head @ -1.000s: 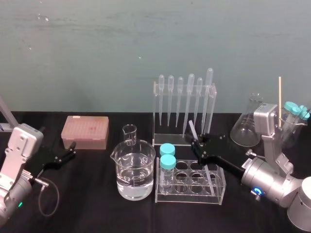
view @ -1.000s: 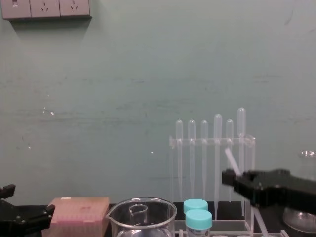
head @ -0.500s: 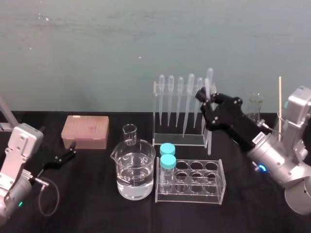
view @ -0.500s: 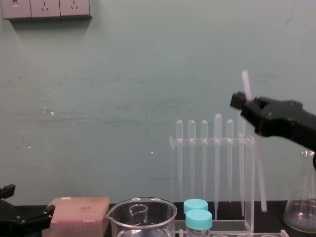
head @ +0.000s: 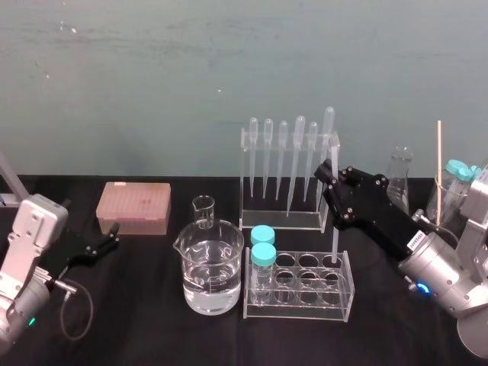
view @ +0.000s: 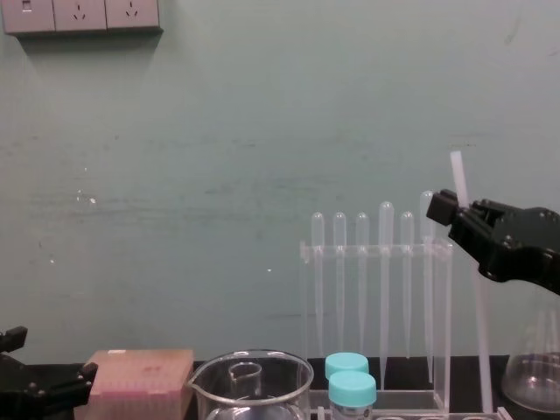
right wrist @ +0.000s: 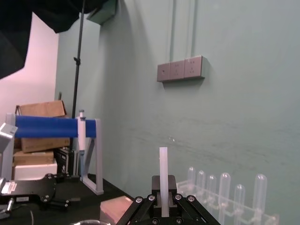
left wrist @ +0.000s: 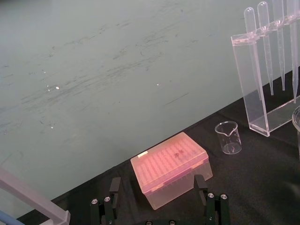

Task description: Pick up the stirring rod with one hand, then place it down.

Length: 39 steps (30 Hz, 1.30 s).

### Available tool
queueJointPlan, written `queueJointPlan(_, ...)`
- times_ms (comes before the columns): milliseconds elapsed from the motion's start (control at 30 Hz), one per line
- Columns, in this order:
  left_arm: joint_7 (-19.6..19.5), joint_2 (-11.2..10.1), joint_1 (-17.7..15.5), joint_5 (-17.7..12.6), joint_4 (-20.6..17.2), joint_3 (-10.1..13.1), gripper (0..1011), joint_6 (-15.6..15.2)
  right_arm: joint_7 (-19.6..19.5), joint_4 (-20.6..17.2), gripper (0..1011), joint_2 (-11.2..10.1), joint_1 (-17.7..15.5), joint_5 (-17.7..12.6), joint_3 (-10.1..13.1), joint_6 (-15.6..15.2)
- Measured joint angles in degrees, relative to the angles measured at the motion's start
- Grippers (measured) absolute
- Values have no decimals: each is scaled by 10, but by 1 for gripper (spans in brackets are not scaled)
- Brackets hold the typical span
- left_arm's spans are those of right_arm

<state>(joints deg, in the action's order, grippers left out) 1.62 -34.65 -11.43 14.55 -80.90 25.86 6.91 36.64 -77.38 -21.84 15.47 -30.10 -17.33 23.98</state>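
Down since half a second ago: right gripper (head: 332, 177) now lower, clamped on the stirring rod (view: 477, 332), which is held near upright. Rod's lower end reaches the rear right well of the tube rack (head: 297, 309). Left gripper (head: 103, 245) parked low left, fingers spread. Six pipettes (head: 283, 152), at least four capped tubes (head: 263, 244), three beakers (head: 213, 267).

The stirring rod (view: 481, 341) looks frosted and translucent, the right gripper (head: 330, 177) matt black plastic, the beaker (head: 212, 263) and pipette rack (head: 282, 223) glossy and clear, the table (head: 152, 320) matt black.
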Motion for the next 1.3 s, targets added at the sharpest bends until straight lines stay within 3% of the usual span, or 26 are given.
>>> queueJointPlan(1300,0,0,0,0,0,0,1000,0,1,0,69,1,3,-3,-1,2)
